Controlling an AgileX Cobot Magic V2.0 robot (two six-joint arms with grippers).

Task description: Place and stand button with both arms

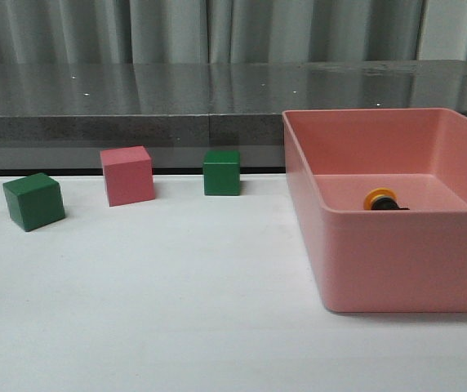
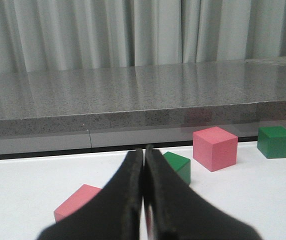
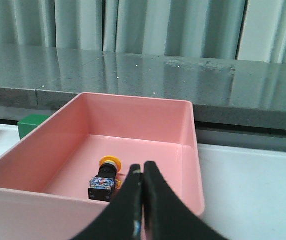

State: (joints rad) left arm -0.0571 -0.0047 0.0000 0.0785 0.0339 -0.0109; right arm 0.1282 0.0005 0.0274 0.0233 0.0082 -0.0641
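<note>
Button (image 3: pixel 105 177) lying on its side in pink bin (image 3: pixel 183 165); both fingers pressed together, empty.
Looks light, rigid, smooth cap likely slippery; grip the black body or square base.

A bin (image 1: pixel 397 245) sits on the right side of the table (image 1: pixel 176 310), and the button (image 1: pixel 380 200) lies on its side on the bin's floor, toward the near wall. To the left of the bin, three cubes stand in a loose row near the table's far edge: one (image 1: pixel 221 172) just beside the bin, one (image 1: pixel 126 175) left of it, and one (image 1: pixel 33 201) farthest left and a little nearer. Behind the table runs a ledge (image 1: pixel 135 106), with curtains (image 1: pixel 217 28) behind it.
</note>
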